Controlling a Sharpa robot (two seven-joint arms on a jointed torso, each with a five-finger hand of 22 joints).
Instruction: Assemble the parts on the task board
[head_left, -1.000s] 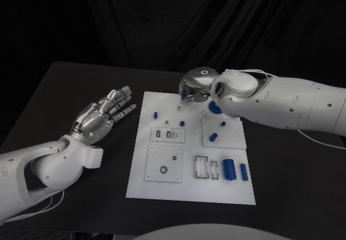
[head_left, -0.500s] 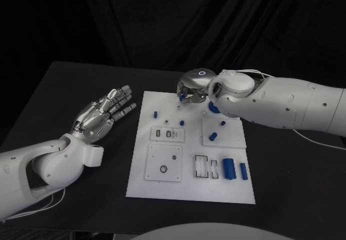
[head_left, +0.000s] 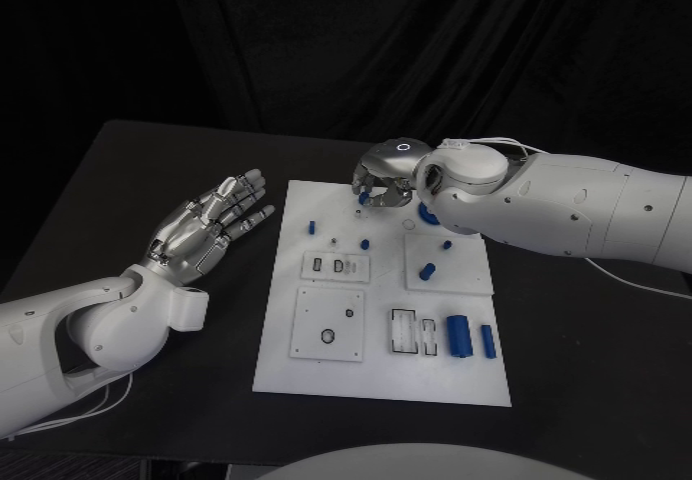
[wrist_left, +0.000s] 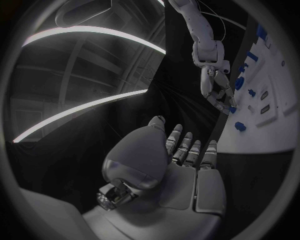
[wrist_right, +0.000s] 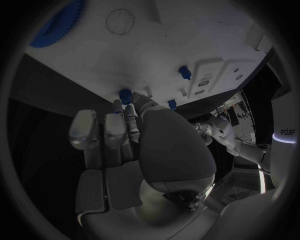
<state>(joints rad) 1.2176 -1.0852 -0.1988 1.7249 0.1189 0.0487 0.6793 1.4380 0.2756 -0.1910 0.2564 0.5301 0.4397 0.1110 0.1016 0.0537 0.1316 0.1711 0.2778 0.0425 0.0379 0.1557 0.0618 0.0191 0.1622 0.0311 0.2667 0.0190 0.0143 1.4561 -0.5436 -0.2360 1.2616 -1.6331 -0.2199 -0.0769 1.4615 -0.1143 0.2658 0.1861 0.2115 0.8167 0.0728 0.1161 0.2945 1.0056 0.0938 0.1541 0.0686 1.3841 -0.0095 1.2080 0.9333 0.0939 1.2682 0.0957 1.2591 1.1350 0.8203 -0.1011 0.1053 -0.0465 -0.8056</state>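
Observation:
The white task board (head_left: 378, 370) lies in the middle of the black table. My right hand (head_left: 384, 182) hovers over the board's far edge and pinches a small blue part (head_left: 364, 198) at its fingertips. That part (wrist_right: 125, 93) sits just above the board (wrist_right: 187, 40) in the right wrist view. My left hand (head_left: 211, 224) hovers left of the board, fingers spread (wrist_left: 183, 150), holding nothing. Blue pegs (head_left: 310, 228) (head_left: 365, 244) stand near the far left of the board. Two blue cylinders (head_left: 459, 337) lie at the near right.
A blue gear (head_left: 428, 213) lies on the far right of the board, partly hidden under my right forearm, and appears as the gear (wrist_right: 59, 22) in the right wrist view. Small white plates with slots (head_left: 333, 267) (head_left: 413, 333) sit on the board. Bare black table surrounds it.
My right hand has shifted slightly to the left over the board's far edge, still holding the small blue part. The left hand has stayed where it was.

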